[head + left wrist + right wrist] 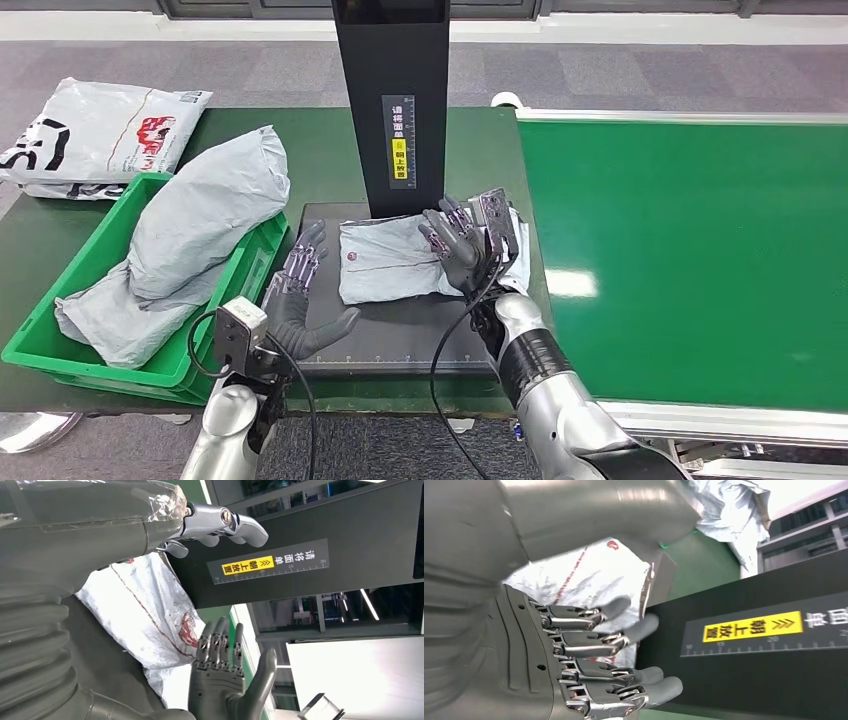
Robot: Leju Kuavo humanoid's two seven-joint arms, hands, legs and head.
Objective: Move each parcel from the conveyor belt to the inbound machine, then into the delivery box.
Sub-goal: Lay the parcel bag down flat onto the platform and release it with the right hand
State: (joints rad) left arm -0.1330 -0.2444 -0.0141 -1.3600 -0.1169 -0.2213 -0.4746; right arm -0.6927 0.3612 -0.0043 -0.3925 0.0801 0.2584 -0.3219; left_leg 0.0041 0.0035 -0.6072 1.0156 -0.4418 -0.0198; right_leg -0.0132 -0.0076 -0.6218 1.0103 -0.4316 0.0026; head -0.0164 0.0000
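A grey parcel lies flat on the dark scanning plate of the inbound machine, just in front of the machine's black upright column, which carries a yellow label with a printed scale. The right hand is over the parcel's right end, fingers extended and slightly spread over the wrapping; the right wrist view shows those fingers stretched out above the crinkled bag (whether they touch it or not, cannot tell), and nothing is pinched between them. The left hand is held above the plate just beside the parcel's left edge, palm open, fingers apart and pointing toward the column, holding nothing; from the left wrist view the parcel appears between the two hands with the right hand beyond it. To the left of the machine a green delivery box stands on the dark green bench and holds a large grey bag lying tilted across it, one end over the rim. Another white printed bag lies on the bench behind the box. The green conveyor belt runs along the right side.
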